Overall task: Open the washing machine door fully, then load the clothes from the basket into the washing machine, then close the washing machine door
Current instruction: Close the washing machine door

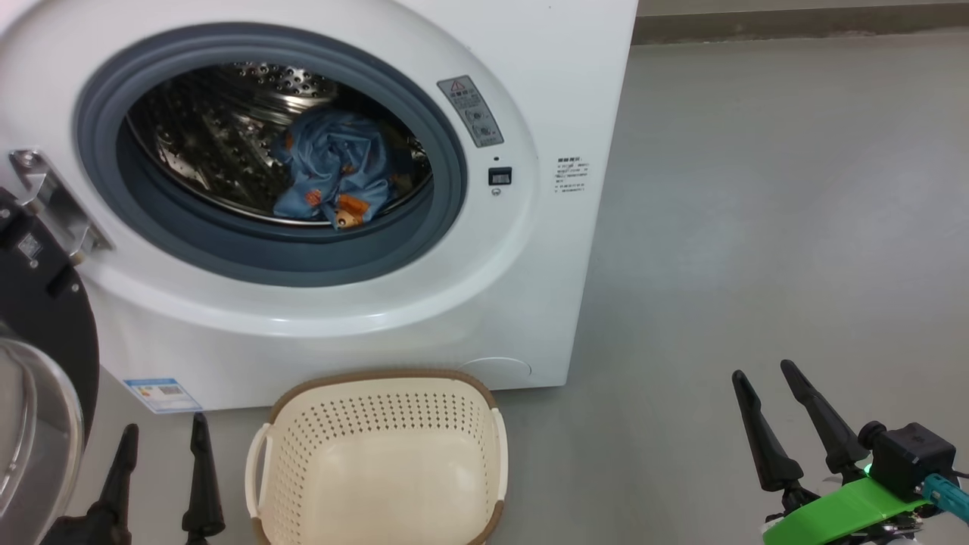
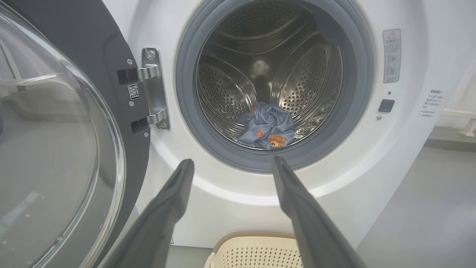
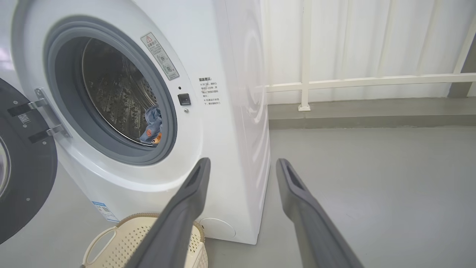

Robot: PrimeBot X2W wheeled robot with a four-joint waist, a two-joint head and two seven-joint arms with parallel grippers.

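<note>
A: Where are the clothes (image 1: 333,166)?
B: Bunched low in the steel drum (image 1: 212,144) of the washing machine (image 1: 575,76). It's blue fabric with orange figures, just behind the grey seal (image 1: 447,174).
A: And the washing machine door (image 1: 45,325)?
B: Swung wide to the robot's left on its metal hinge (image 1: 53,200), with the glass bowl showing.
A: The basket (image 1: 378,376)?
B: On the grey floor (image 1: 757,189), right in front of the machine, its cream bottom bare.
A: The claws?
B: The left gripper (image 1: 164,428) sits just left of the basket, fingers spread wide, gripping nothing. The right gripper (image 1: 763,372) hangs well off to the right over the floor, fingers parted too, holding nothing
</note>
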